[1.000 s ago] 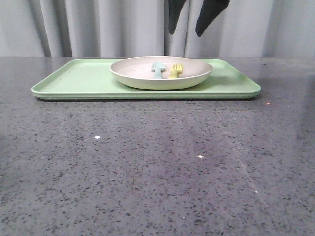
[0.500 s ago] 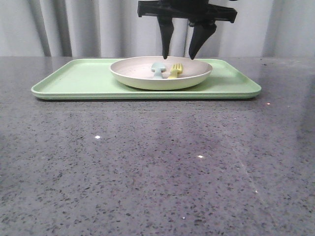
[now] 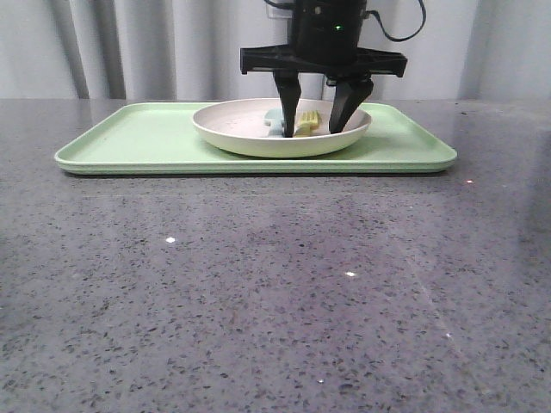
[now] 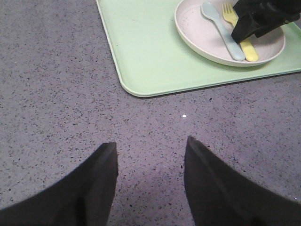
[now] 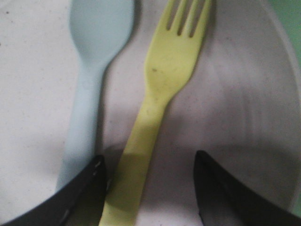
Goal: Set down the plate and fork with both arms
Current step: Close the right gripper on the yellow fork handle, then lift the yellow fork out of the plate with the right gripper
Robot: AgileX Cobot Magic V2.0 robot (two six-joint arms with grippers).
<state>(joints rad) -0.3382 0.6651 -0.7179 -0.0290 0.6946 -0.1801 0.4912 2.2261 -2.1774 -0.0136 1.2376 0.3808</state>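
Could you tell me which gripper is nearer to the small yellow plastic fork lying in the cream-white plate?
Right. The right gripper straddles the small yellow plastic fork handle inside the plate; the left gripper hovers over bare countertop, off the tray.

A staged test space, like a robotics lab: a dark speckled stone table (image 3: 275,292) against plain grey curtains (image 3: 155,47), bare except for a green tray (image 3: 138,138) holding a plate (image 3: 232,129).

Front cam low over desk (image 3: 258,284); left wrist far, right wrist close; all share plate (image 3: 250,138).
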